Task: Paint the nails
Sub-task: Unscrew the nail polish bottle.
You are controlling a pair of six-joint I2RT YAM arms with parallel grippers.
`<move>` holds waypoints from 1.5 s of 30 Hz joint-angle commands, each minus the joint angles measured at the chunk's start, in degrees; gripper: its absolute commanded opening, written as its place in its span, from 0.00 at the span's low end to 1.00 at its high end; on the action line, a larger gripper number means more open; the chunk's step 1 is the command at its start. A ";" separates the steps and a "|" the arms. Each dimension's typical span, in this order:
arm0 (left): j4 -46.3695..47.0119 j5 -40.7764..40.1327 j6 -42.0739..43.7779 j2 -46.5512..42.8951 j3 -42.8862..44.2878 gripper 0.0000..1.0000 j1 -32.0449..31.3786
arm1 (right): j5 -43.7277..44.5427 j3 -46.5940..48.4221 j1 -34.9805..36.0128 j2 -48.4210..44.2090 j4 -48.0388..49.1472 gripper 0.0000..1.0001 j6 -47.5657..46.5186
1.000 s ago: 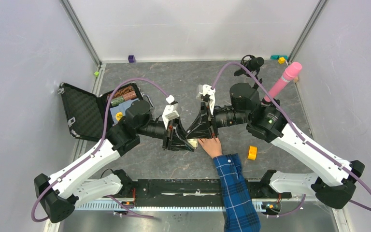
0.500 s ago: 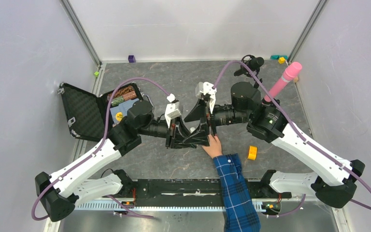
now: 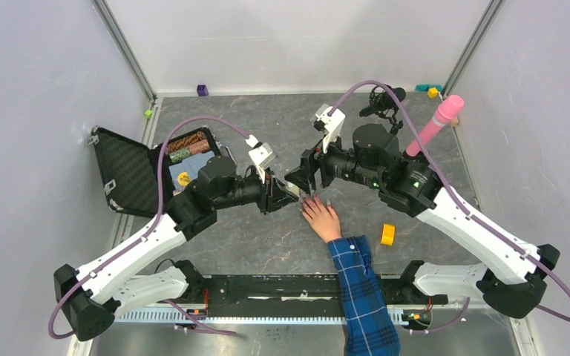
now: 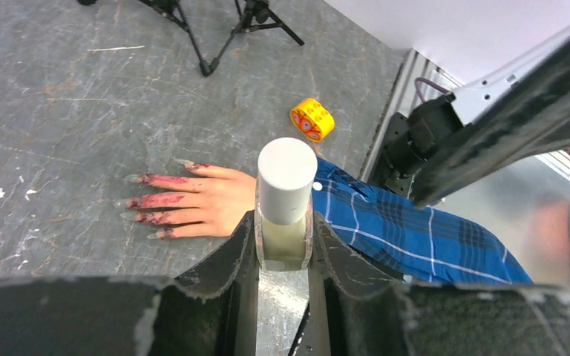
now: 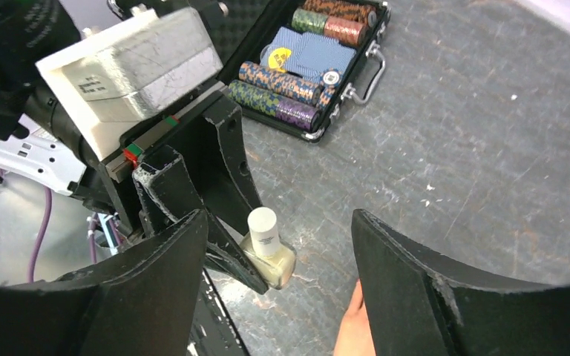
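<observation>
A pale hand (image 3: pixel 322 216) in a blue plaid sleeve (image 3: pixel 360 285) lies flat on the grey table, fingers pointing away from the arm bases. The nails (image 4: pixel 130 202) are long and pale, with dark-pink smears along the fingers. My left gripper (image 3: pixel 282 194) is shut on a small bottle (image 4: pixel 285 222) of pale yellowish polish with its white cap (image 4: pixel 287 178) on, held just left of the fingertips. The right gripper (image 3: pixel 304 175) stands open just above and behind the bottle (image 5: pixel 269 249), nothing between its fingers (image 5: pixel 408 289).
An open black case (image 3: pixel 130 174) of poker chips (image 5: pixel 289 85) lies at the left. A yellow roll (image 3: pixel 387 234) sits right of the sleeve. A pink cylinder (image 3: pixel 438 122) and a small black tripod (image 3: pixel 383 100) stand at the back right.
The right gripper opened and drew back from the bottle towards the rear. The left gripper swung the bottle towards the rear. The hand stayed where it was.
</observation>
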 commanded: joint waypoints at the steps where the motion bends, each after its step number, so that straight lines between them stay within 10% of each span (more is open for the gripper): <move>1: 3.06 -5.36 -3.30 -0.15 -0.51 0.02 -0.12 | 0.97 -1.99 -0.05 1.68 3.12 0.71 3.73; 30: 3.19 -5.88 -4.15 1.90 -0.05 0.02 -0.03 | -2.33 -5.32 0.31 5.00 6.82 0.40 4.65; 40: 3.87 -4.18 -4.11 2.18 0.10 0.02 0.05 | -1.48 -5.69 0.32 5.27 7.05 0.01 3.82; 45: 4.82 0.94 -4.06 2.02 -0.16 0.02 0.80 | -4.56 -5.23 -0.16 4.25 6.91 0.00 1.07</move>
